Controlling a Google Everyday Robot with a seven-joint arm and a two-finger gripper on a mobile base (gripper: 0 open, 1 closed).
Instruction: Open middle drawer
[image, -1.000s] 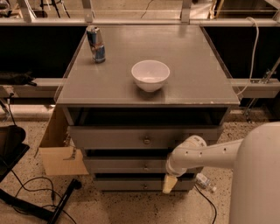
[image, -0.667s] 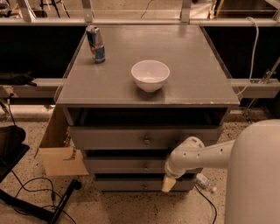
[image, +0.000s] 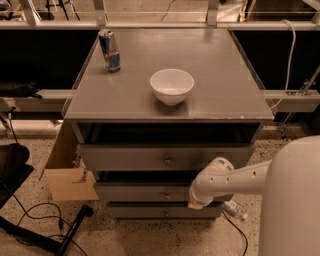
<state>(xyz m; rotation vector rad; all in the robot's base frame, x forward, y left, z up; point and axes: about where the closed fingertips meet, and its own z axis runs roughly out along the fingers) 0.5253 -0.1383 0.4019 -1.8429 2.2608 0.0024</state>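
The middle drawer has come out a little since a second ago; the white arm (image: 235, 179) reaches in from the robot's body at the right as before, and the gripper (image: 194, 202) hangs at much the same low spot in front of the cabinet. It sits over the right part of the middle drawer (image: 140, 192), to the right of that drawer's small brass knob (image: 166, 195) and apart from it. Whether the gripper is open or closed cannot be told from this angle. The middle drawer lies between the top drawer (image: 125, 157) and the bottom drawer (image: 135, 212). On the grey cabinet top (image: 225, 75) stand a white bowl (image: 171, 86) near the middle and a can (image: 110, 50) toward the back left corner. A cardboard box (image: 70, 182) rests on the floor at the cabinet's left side.
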